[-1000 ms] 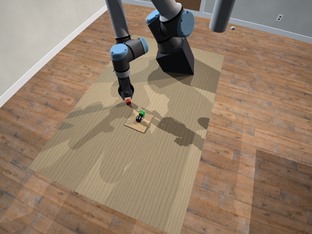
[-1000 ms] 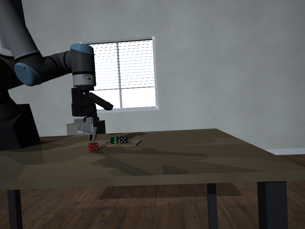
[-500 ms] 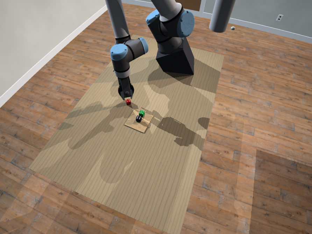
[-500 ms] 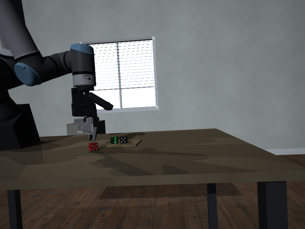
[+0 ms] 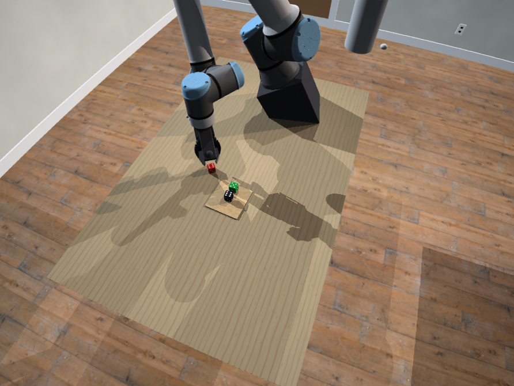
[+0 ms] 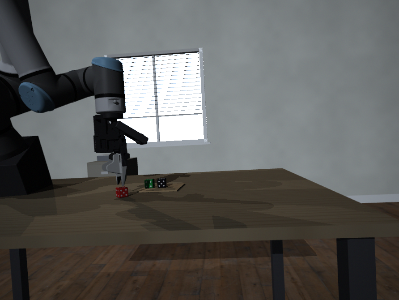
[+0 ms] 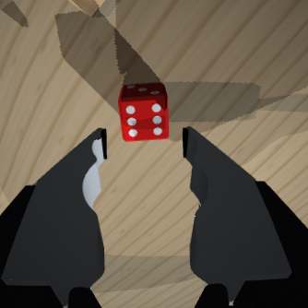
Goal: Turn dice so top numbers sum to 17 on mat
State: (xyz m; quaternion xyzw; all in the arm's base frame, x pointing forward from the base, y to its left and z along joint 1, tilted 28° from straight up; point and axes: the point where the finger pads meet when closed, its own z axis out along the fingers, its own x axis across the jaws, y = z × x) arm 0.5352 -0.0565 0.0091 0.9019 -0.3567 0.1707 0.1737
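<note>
1. Step in hand: the gripper (image 5: pixel 210 162) (image 6: pixel 121 184) (image 7: pixel 144 130) is hovering just above the red die (image 5: pixel 211 167) (image 6: pixel 121 192) (image 7: pixel 144 117), so prob. the pick-up is being prepared.
2. Hand state: the fingers are standing partly open, a bit wider than the die, and they are holding nothing.
3. Red die pos.: it is sitting flat on the wooden table (image 5: pixel 249 269) (image 6: pixel 225 212) (image 7: pixel 148 207), off the square wooden mat (image 5: pixel 224 209) (image 6: pixel 172 188) (image 7: pixel 84 5), beyond its upper-left edge in the top view. It is showing 6 on top.
4. Other dice: the black die (image 5: pixel 228 195) (image 6: pixel 161 182) is resting on the mat w/ 6 up; the green die (image 5: pixel 233 186) (image 6: pixel 149 183) is lying near the mat's upper edge, apparently w/ 5 up. Whether green is fully inside, I cannot tell.
5. Sum: 6+6+5 is giving 17, so in my judgement no more turning is needed, only transport of red.
6. Next move: going straight down, closing on two opp. sides, then lifting w/o tilt and carrying to the mat's lower part, away from both dice.
7. Risk: a grip too high may be tipping the die and losing the 6; a careless placing may be pushing green over the edge.

no visible change since the earlier pictures
</note>
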